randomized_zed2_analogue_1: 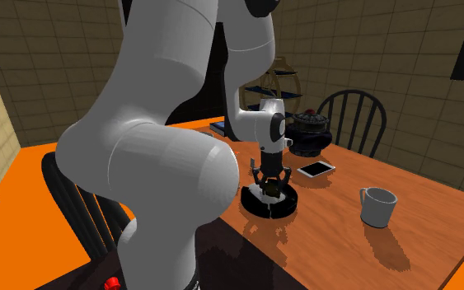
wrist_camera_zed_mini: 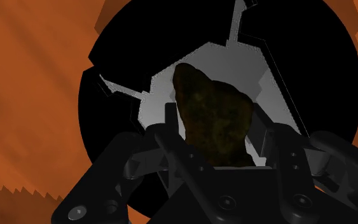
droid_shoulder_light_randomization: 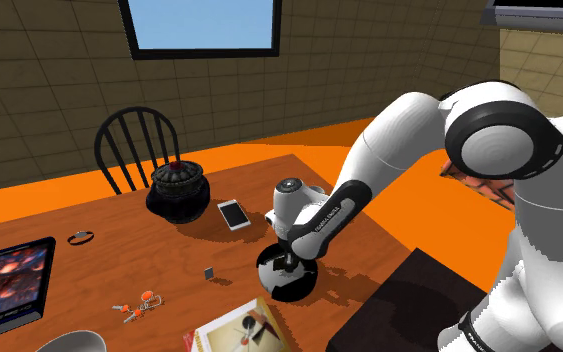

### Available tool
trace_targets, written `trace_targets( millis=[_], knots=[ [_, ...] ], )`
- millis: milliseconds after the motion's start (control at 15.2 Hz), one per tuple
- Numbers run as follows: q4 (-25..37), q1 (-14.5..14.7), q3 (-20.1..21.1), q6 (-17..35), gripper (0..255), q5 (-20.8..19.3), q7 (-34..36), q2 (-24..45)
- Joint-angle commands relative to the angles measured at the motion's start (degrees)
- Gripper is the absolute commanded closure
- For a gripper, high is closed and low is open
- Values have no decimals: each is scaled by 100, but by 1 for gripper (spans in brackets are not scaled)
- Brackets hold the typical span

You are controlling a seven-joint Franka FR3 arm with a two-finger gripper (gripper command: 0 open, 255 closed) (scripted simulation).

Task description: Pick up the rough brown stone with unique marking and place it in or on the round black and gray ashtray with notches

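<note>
A rough dark brown stone point(wrist_camera_zed_mini: 214, 121) sits clasped between my black fingers, its tip pointing away from the hand. Right beneath it lies the round ashtray point(wrist_camera_zed_mini: 107, 95), with a black notched rim and a grey floor. In the shoulder view my gripper point(droid_shoulder_light_randomization: 289, 262) hangs straight down into the ashtray point(droid_shoulder_light_randomization: 287, 283), near the table's front edge. The second exterior view shows the gripper point(randomized_zed2_analogue_1: 269, 188) just above the ashtray point(randomized_zed2_analogue_1: 267, 203), with the stone point(randomized_zed2_analogue_1: 269, 192) low between the fingers.
On the wooden table stand a black pot point(droid_shoulder_light_randomization: 178, 190), a white phone point(droid_shoulder_light_randomization: 234, 214), a tablet point(droid_shoulder_light_randomization: 7, 285), keys point(droid_shoulder_light_randomization: 137, 305), a book point(droid_shoulder_light_randomization: 239, 328) and a white mug point(randomized_zed2_analogue_1: 377, 206). A dark chair point(droid_shoulder_light_randomization: 136, 145) stands behind the table.
</note>
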Motion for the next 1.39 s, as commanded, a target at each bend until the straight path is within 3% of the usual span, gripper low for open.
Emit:
trace_targets(
  millis=[0, 1056, 1320],
  knots=[
    [0, 0, 0, 0, 255, 0, 0, 0],
    [-25, 74, 2, -934, 255, -9, 7, -957],
    [-13, 67, 7, -674, 255, -5, 22, -684]
  ],
)
